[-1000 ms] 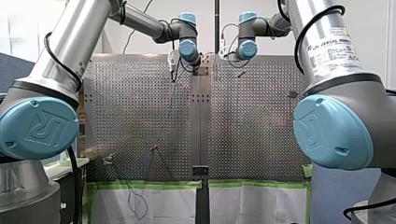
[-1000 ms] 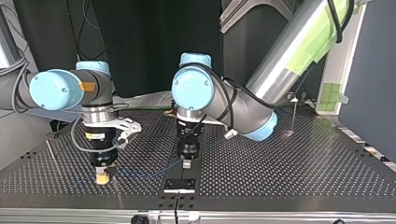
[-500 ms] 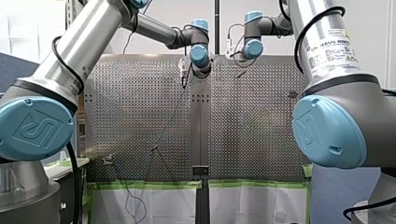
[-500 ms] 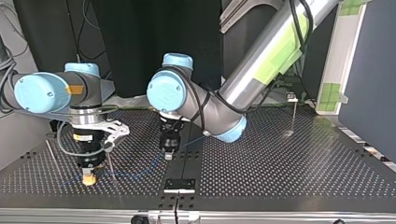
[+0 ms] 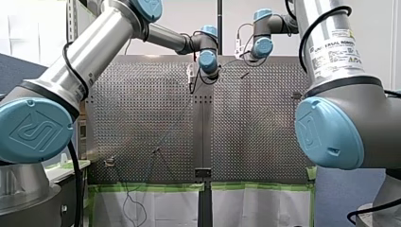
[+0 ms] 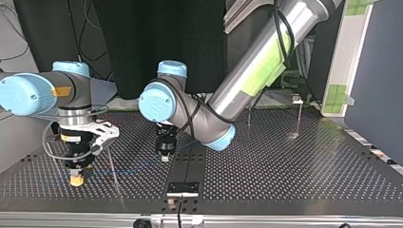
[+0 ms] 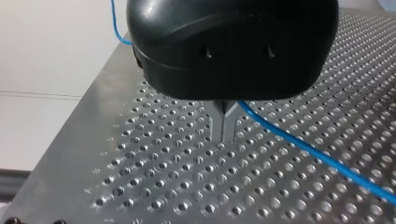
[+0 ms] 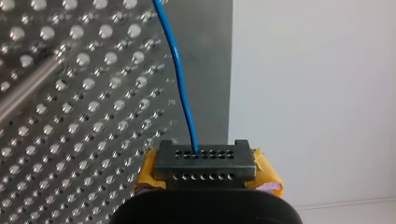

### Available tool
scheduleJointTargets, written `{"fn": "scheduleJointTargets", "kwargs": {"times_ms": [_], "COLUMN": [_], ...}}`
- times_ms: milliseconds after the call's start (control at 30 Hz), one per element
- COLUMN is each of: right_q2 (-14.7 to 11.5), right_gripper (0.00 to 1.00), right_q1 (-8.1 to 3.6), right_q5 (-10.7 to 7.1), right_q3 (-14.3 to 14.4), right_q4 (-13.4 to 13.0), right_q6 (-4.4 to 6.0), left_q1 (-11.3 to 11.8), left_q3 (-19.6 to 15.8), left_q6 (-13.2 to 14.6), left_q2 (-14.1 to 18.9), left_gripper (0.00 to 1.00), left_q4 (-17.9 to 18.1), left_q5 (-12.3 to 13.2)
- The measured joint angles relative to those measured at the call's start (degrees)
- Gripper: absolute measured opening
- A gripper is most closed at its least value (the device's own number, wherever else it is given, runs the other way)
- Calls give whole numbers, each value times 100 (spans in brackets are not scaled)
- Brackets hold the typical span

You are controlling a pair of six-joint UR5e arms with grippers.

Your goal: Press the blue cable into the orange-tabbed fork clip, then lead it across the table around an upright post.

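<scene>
Change: my left pincer (image 6: 165,158) and right pincer (image 6: 76,180) have both slid toward the top view's left | Grip: each clenched on the blue cable (image 7: 327,160) | Meaning: clip step looks finished — probably now leading cable across the tabletop (image 6: 294,171)

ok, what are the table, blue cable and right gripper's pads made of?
Table: bare metal, probably aluminium; dull grey sheen, drilled holes. Blue cable: smooth glossy jacket, likely plastic. Pads of my right gripper: yellow, creased like tape or foam; unsure which.
</scene>
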Motion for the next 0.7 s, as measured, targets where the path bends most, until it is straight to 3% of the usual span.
{"fn": "scheduleJointTargets", "kwargs": {"times_ms": [433, 700], "right_q2": [6, 6], "right_gripper": [0, 0], "right_q1": [-253, -431], "right_q5": [0, 0], "right_q3": [38, 115], "right_q4": [16, 22], "right_q6": [42, 62], "left_q1": [-53, -123], "left_q3": [585, 987], "left_q6": [-265, -304], "left_q2": [-65, -347], "left_gripper": [1, 1], "left_q4": [-32, -40], "left_q5": [194, 223]}}
